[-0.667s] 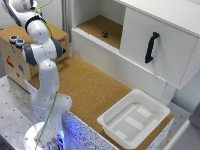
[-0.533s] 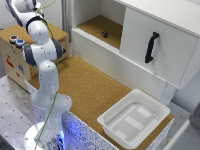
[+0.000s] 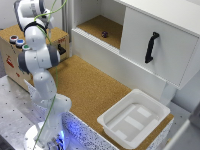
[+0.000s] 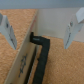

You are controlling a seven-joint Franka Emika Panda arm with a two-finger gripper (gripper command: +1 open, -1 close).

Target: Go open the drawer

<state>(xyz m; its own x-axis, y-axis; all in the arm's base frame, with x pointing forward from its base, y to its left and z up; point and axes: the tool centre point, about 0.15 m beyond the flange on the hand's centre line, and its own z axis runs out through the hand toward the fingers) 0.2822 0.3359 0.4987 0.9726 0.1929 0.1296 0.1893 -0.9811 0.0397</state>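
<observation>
Exterior view: the arm (image 3: 39, 65) stands folded at the left, its upper end above a brown box (image 3: 30, 42). The drawer (image 3: 120, 62) is in the brown box, with a black handle (image 3: 151, 47) on its front. A white tray (image 3: 134, 120) rests on the cork near the right. Wrist view shows the gripper (image 4: 42, 30) spread wide, holding nothing, over the box's edge.
</observation>
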